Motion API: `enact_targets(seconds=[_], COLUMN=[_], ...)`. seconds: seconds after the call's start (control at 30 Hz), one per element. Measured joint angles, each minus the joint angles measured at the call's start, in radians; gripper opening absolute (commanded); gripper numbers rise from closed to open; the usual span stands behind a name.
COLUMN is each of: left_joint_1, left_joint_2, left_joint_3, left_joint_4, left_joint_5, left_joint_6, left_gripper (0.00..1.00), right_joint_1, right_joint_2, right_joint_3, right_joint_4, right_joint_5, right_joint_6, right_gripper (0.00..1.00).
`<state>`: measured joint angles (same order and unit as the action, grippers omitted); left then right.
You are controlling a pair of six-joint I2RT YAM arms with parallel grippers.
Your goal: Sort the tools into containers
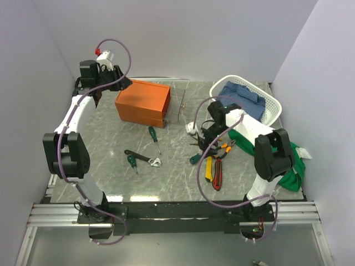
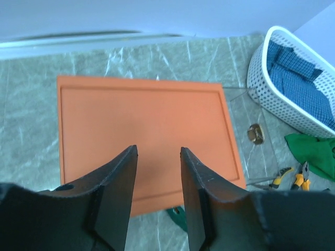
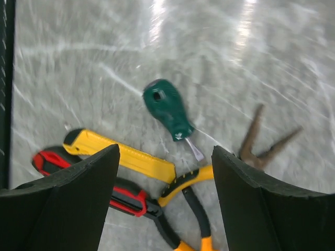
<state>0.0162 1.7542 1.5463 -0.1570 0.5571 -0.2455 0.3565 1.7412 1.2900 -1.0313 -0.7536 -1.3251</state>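
The orange container (image 1: 142, 102) stands at the back left with its clear door open. My left gripper (image 1: 121, 84) hangs by the container's back left corner, open, nothing between its fingers. My right gripper (image 1: 206, 141) hovers open (image 3: 165, 154) over a pile of tools: a stubby green screwdriver (image 3: 167, 108), a yellow knife (image 3: 120, 154), a red-black knife (image 3: 104, 185) and yellow-handled pliers (image 3: 196, 180). A long green screwdriver (image 1: 153, 137), a black wrench (image 1: 141, 158) and a small green screwdriver (image 1: 132, 162) lie at mid-table.
A white basket (image 1: 252, 97) holding a blue cloth (image 1: 241, 94) stands at the back right. A green cloth (image 1: 294, 166) lies at the right table edge. Brown rusty pliers (image 3: 261, 141) lie beside the pile. A small brass piece (image 2: 255, 134) sits right of the box.
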Motion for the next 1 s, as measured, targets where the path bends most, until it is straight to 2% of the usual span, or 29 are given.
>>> enact_targets(seconds=[0.13, 0.23, 0.47, 0.67, 0.87, 0.9, 1.0], left_joint_1=[0.005, 0.014, 0.061, 0.098, 0.101, 0.101, 0.101], left_joint_2=[-0.041, -0.065, -0.142, -0.207, -0.213, -0.213, -0.213], left_joint_3=[-0.077, -0.124, -0.193, -0.229, -0.247, -0.247, -0.247], left_joint_4=[0.002, 0.000, -0.005, 0.011, 0.020, 0.022, 0.030], left_joint_5=[-0.014, -0.026, -0.034, -0.035, -0.031, -0.029, -0.023], left_joint_6=[-0.003, -0.003, -0.005, -0.014, -0.034, -0.037, -0.044], left_gripper=[0.44, 0.44, 0.44, 0.45, 0.44, 0.44, 0.44], right_joint_1=[0.076, 0.113, 0.168, 0.209, 0.244, 0.245, 0.245], right_joint_2=[0.000, 0.000, 0.068, 0.119, 0.118, 0.116, 0.114], right_joint_3=[-0.023, -0.023, -0.018, -0.019, -0.040, -0.040, -0.037], right_joint_4=[-0.011, -0.008, 0.021, 0.060, 0.113, 0.116, 0.115], right_joint_5=[0.074, 0.103, 0.154, 0.218, 0.263, 0.265, 0.266], right_joint_6=[-0.153, -0.204, -0.237, -0.214, -0.183, -0.178, -0.165], right_gripper=[0.78, 0.77, 0.71, 0.60, 0.22, 0.12, 0.03])
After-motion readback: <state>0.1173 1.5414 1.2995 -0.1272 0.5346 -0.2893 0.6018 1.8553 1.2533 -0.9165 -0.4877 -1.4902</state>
